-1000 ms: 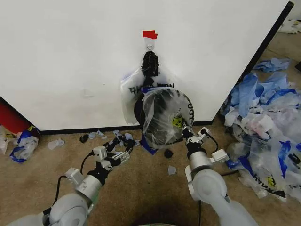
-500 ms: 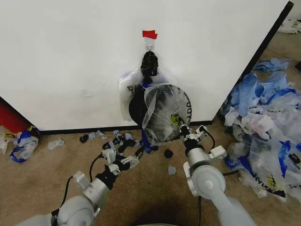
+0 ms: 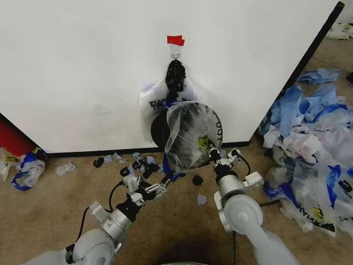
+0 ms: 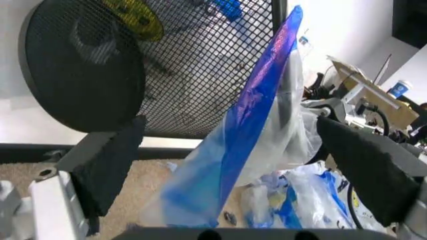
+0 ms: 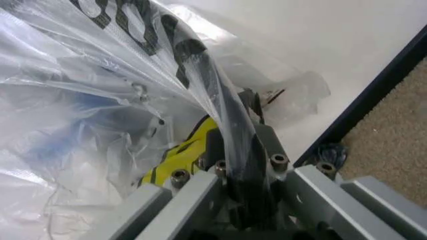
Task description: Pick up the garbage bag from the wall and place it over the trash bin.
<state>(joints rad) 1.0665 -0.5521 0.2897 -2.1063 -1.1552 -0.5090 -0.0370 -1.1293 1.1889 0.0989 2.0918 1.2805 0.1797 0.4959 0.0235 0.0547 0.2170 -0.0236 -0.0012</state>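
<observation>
Stretching garbage bag over trash bin, held tipped against the wall.
Right hand clenched on bag and rim; left hand released, straddling the blue film. Bin's axis lies sideways, mouth toward robot. Risk: film tearing on mesh, or slipping off.

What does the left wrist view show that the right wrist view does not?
Only the left wrist view: the left gripper open, a blue fold of the garbage bag between its fingers, and the trash bin mesh. Only the right wrist view: the right gripper shut on the bag's film at the bin rim, black lettering, and the wall's black edge strip. Both: bag, yellow smiley, white wall.
</observation>
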